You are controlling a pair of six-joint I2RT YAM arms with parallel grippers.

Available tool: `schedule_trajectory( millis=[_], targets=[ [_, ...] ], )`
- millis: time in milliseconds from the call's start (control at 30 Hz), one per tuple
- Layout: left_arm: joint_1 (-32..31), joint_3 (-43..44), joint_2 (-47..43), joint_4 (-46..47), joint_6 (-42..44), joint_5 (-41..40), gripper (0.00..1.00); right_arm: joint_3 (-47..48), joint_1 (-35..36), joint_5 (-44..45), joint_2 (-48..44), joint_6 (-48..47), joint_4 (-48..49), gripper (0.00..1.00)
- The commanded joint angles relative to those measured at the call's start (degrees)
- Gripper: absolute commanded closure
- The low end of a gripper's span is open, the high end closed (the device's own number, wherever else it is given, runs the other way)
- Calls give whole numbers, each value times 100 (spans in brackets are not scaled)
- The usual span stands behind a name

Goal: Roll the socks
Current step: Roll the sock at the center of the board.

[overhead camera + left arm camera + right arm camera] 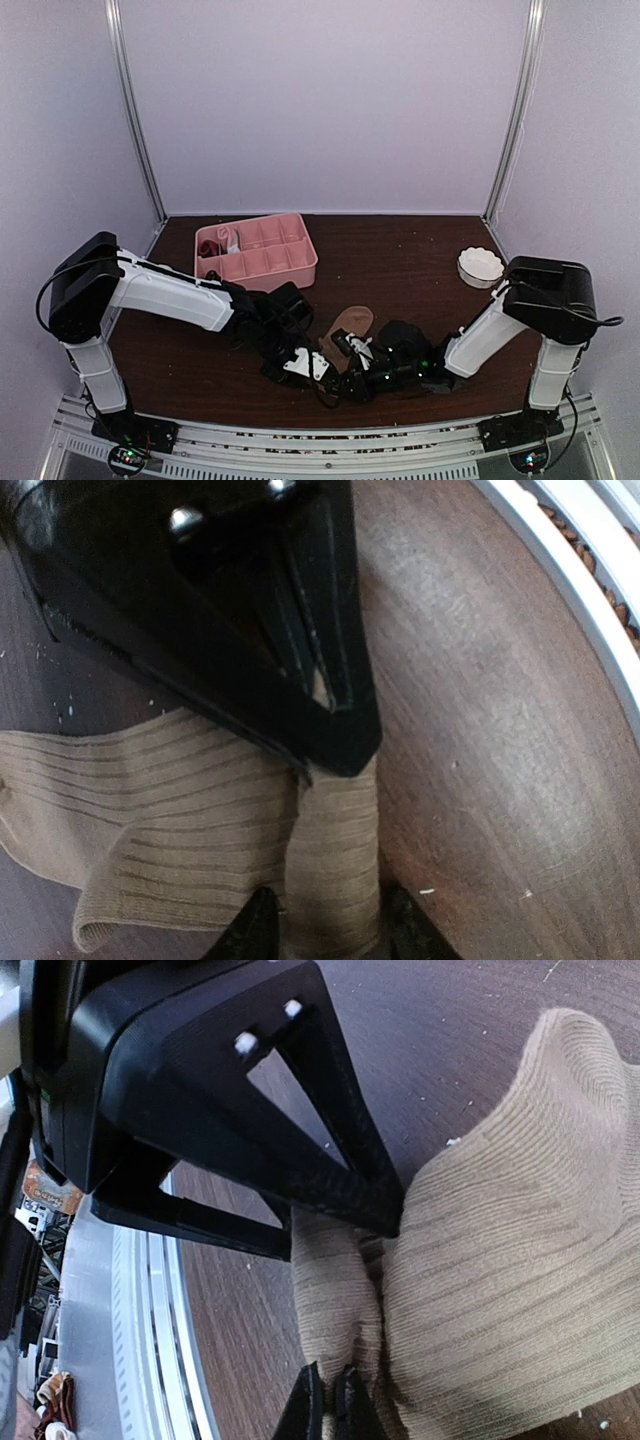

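Found tan-beige ribbed fabric sock (352, 322) lying at 6 o'clock on dark brown wooden table (400, 260), close to the front edge. Noted left hand (330, 942) part open around a narrow rolled strip of that sock, fingertips (255, 932) at both its sides, with the flat ribbed remainder spreading toward 9 o'clock from the hand. Noted right hand (328, 1412) pinched almost together on a thin fold, sock body bulging toward 2 o'clock. Saw both hands meeting tip to tip over the sock's near end. Logged pink plastic divided tray (300, 262) at 10 o'clock and white scalloped bowl (480, 267) at 3 o'clock, both well apart from sock.
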Motion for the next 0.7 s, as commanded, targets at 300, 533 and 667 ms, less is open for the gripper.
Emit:
schedule_trajectory(
  millis=[300, 533, 667],
  targets=[
    [-18, 124, 229, 0, -84, 74, 76, -262, -151, 104, 414, 212, -1559, 95],
    [-18, 265, 239, -652, -497, 577, 72, -240, -157, 150, 385, 331, -1477, 94],
    [-18, 147, 131, -558, -560, 544, 60, -215, -163, 111, 394, 304, -1477, 94]
  ],
)
